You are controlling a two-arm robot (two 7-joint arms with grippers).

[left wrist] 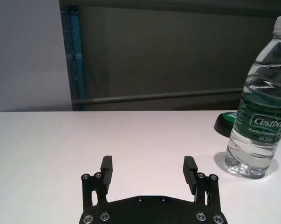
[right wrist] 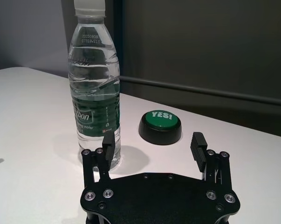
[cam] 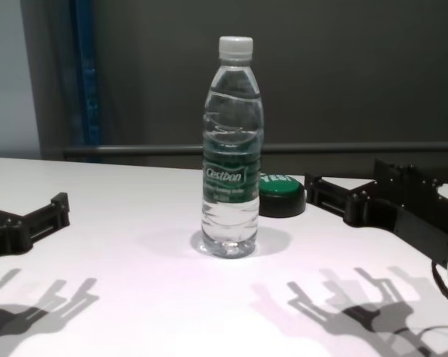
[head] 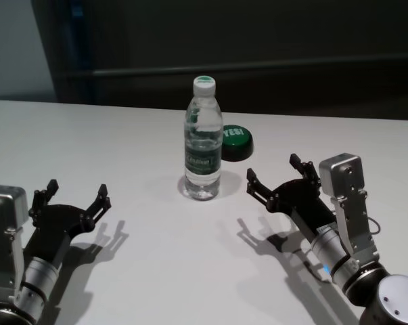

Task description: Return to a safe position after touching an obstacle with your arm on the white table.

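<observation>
The obstacle, a clear water bottle point(head: 204, 145) with a white cap and green "Cestbon" label, stands upright mid-table on the white table point(head: 109, 135). It also shows in the chest view point(cam: 231, 163), left wrist view point(left wrist: 259, 116) and right wrist view point(right wrist: 94, 93). My right gripper point(head: 273, 170) is open and empty, low over the table just right of the bottle, apart from it; it also shows in the right wrist view point(right wrist: 153, 139). My left gripper point(head: 77, 189) is open and empty at the near left, well clear of the bottle; it also shows in the left wrist view point(left wrist: 148, 163).
A low round black puck with a green "YES!" top point(head: 235, 141) sits just behind and right of the bottle, ahead of my right gripper point(cam: 350, 178). A dark wall with a rail runs behind the table's far edge.
</observation>
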